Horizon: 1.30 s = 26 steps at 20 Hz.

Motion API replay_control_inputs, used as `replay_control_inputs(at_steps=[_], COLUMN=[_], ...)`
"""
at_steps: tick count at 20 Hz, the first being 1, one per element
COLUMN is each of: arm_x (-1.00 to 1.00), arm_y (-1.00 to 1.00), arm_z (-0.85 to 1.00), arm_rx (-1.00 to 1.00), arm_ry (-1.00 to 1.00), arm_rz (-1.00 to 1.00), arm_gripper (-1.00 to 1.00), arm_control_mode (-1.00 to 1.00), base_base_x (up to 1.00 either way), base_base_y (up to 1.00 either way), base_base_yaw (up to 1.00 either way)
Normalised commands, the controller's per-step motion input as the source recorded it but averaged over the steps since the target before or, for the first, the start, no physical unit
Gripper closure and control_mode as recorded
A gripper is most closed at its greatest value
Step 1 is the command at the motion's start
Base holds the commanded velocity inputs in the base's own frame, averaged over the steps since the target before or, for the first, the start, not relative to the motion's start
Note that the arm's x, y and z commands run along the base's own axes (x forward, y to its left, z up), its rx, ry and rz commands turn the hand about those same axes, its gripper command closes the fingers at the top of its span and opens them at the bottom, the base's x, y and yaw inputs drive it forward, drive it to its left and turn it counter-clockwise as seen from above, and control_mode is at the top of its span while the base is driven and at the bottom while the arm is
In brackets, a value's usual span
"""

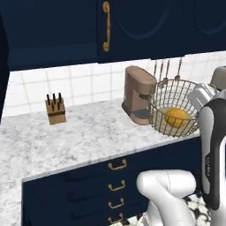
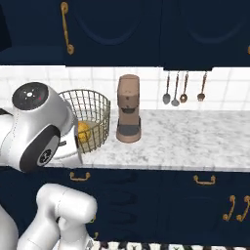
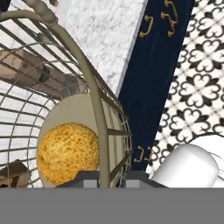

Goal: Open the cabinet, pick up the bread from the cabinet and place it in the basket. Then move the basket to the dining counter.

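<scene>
One bread [image 1: 177,117] lies in one basket [image 1: 170,95]; the gripper [image 3: 110,177] pinches the basket's near rim.

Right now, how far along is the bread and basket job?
Done: the bread already lies inside the basket. In hand: in the hand view the pincer is clamped on the basket's rim, one tip on each side of the wire. The basket appears tilted at the worktop's edge beside the coffee machine. Left: carrying it to the dining counter.
</scene>
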Motion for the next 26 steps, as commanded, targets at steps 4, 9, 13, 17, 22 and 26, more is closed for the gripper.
replay_control_inputs(at_steps=[4,9,13,17,22,26], arm_x=[0.00,0.00,0.00,0.00,0.00,0.00], arm_y=[0.00,0.00,0.00,0.00,0.00,0.00], arm_z=[0.00,0.00,0.00,0.00,0.00,0.00], arm_rx=[0.00,0.00,0.00,0.00,0.00,0.00], arm_ry=[0.00,0.00,0.00,0.00,0.00,0.00], arm_rz=[0.00,0.00,0.00,0.00,0.00,0.00], arm_gripper=[1.00,1.00,1.00,1.00,1.00,1.00], arm_control_mode=[1.00,1.00,1.00,1.00,1.00,1.00], base_base_x=[0.00,0.00,0.00,0.00,0.00,0.00], base_base_y=[-0.96,-0.57,-0.02,0.00,0.00,0.00], base_base_yaw=[-0.68,-0.84,-0.99,-1.00,-1.00,-1.00])
